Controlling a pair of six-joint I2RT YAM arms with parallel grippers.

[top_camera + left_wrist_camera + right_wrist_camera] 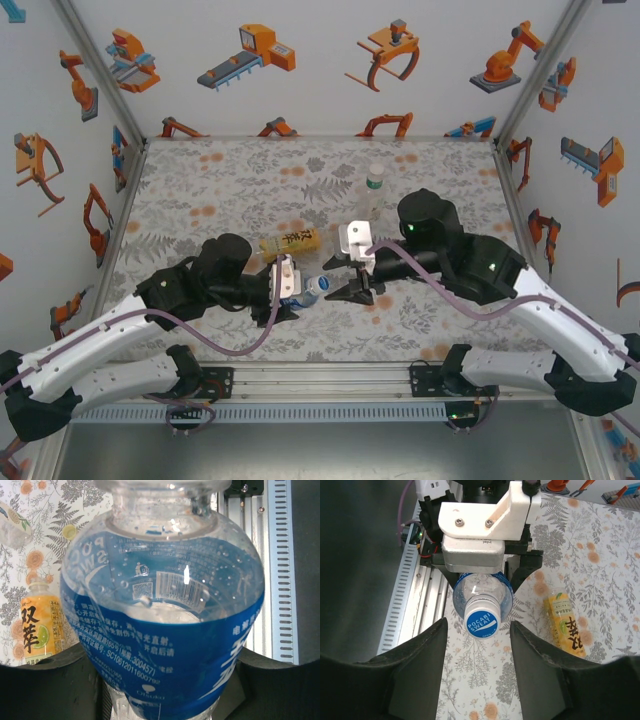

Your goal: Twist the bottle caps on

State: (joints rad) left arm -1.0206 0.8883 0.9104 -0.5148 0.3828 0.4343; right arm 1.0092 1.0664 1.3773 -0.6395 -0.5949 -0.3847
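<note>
- A clear Pocari Sweat bottle point(316, 287) with a blue label is held on its side above the floral mat point(200, 200), low in the centre of the overhead view, with its neck pointing to three o'clock.
- Its blue-and-white cap point(481, 620) sits on the neck. How tightly it is screwed on cannot be told.
- The left gripper point(293, 300) is clamped on the bottle's body from nine o'clock.
- The right gripper point(352, 294) faces the cap from three o'clock. Its fingers point(415, 675) are apart, one on each side of the cap, with a gap showing on both sides.
- This looks like the tightening step about to start on this bottle.
- A yellow-labelled bottle point(290, 240) lies on the mat at eleven o'clock of the held bottle. Its cap end is too small to judge.
- A pale bottle point(372, 195) stands at one o'clock, apparently white-capped.
</note>
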